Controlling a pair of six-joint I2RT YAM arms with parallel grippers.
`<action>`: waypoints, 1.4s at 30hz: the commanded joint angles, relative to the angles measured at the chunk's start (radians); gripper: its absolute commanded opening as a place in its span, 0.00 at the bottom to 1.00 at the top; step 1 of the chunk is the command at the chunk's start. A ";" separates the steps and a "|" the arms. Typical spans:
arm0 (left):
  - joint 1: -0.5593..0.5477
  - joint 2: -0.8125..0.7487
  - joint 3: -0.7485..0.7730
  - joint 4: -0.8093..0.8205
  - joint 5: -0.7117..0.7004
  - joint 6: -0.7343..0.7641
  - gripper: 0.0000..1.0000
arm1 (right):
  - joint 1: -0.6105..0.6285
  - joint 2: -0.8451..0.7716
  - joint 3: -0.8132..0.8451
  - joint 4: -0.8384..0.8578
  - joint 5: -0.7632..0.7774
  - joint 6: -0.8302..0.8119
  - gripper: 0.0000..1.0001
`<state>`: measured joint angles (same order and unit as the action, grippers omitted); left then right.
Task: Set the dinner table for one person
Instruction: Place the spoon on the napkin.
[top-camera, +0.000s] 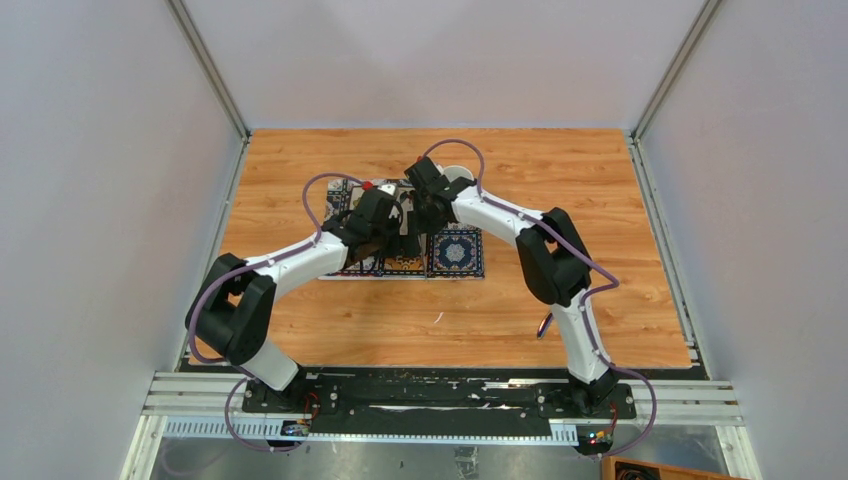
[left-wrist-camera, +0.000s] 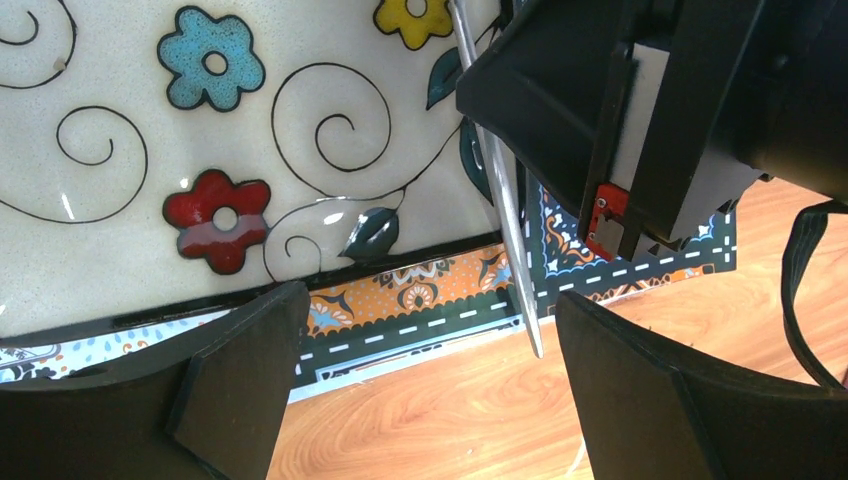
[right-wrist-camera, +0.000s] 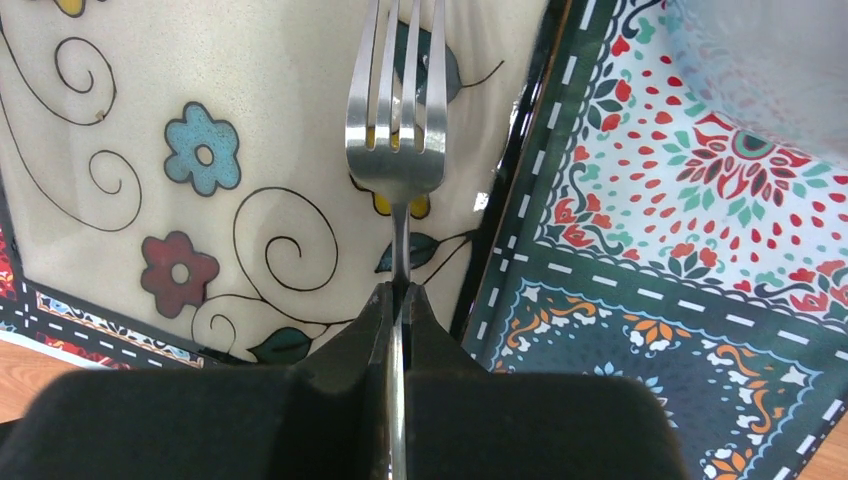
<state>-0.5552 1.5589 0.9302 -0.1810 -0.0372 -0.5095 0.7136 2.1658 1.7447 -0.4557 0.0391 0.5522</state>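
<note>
The right fingers (right-wrist-camera: 355, 345) pinch the fork (right-wrist-camera: 397, 140), its long handle running along the flowery plate's (right-wrist-camera: 250, 110) right edge above the mat (right-wrist-camera: 650, 330) in the middle of the wooden bench (top-camera: 400, 320), while the left fingers (left-wrist-camera: 240, 370) stand spread wide just beside it.

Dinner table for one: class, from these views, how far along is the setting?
Done: the placemat lies on the dinner table, with the flowered plate on it. In hand: the right jaws are shut on the fork, over the plate near its rim. The left jaws stand open, empty. Left: laying the fork down; what looks like a knife or spoon still lies by the right arm.
</note>
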 joint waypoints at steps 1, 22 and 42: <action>0.009 -0.009 -0.019 0.013 -0.010 -0.006 1.00 | 0.015 0.037 0.045 -0.006 -0.024 -0.011 0.00; 0.015 0.010 -0.022 0.023 0.002 -0.010 1.00 | 0.014 0.083 0.048 -0.005 -0.024 -0.019 0.05; 0.017 0.043 -0.007 0.055 0.052 -0.031 1.00 | 0.001 0.009 0.031 -0.035 0.051 -0.060 0.36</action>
<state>-0.5449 1.5883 0.9184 -0.1555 -0.0154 -0.5266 0.7139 2.2112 1.7813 -0.4244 0.0311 0.5251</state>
